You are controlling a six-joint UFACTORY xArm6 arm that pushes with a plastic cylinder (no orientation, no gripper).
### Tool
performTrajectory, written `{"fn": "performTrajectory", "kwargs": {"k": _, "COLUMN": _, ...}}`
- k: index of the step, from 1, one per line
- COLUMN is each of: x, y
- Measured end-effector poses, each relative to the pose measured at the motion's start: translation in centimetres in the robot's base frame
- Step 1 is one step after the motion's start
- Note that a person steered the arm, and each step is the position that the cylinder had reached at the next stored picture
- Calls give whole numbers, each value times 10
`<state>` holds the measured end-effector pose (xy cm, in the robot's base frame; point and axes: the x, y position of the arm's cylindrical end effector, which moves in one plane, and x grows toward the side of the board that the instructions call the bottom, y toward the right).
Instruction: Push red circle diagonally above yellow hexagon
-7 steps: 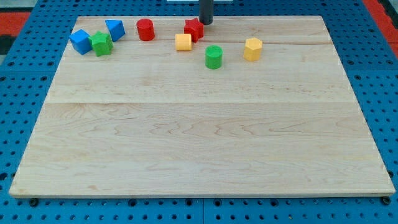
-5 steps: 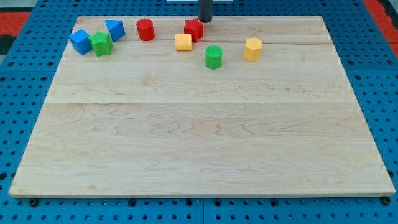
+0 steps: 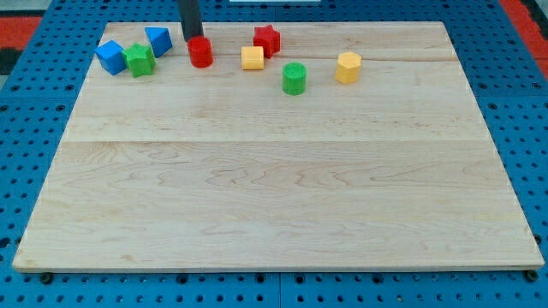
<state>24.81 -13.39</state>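
The red circle [image 3: 201, 52] sits near the board's top edge, left of centre. The yellow hexagon [image 3: 348, 67] lies well to its right. My tip [image 3: 192, 37] is right behind the red circle, at its upper left, touching or nearly touching it.
A red star [image 3: 267, 39], a yellow square block [image 3: 252, 58] and a green circle [image 3: 294, 78] lie between the red circle and the hexagon. Two blue blocks [image 3: 110, 56] [image 3: 157, 40] and a green block [image 3: 139, 60] cluster at the top left of the wooden board [image 3: 274, 171].
My tip has moved left from beside the red star to just behind the red circle. The red circle has shifted slightly down the view.
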Motion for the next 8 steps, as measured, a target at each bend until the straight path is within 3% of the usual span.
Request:
{"fn": "performTrajectory", "kwargs": {"k": 3, "x": 46, "y": -26}}
{"fn": "performTrajectory", "kwargs": {"k": 5, "x": 87, "y": 28}}
{"fn": "performTrajectory", "kwargs": {"k": 6, "x": 77, "y": 17}}
{"fn": "performTrajectory", "kwargs": {"k": 7, "x": 75, "y": -31}}
{"fn": "performTrajectory", "kwargs": {"k": 8, "x": 70, "y": -7}}
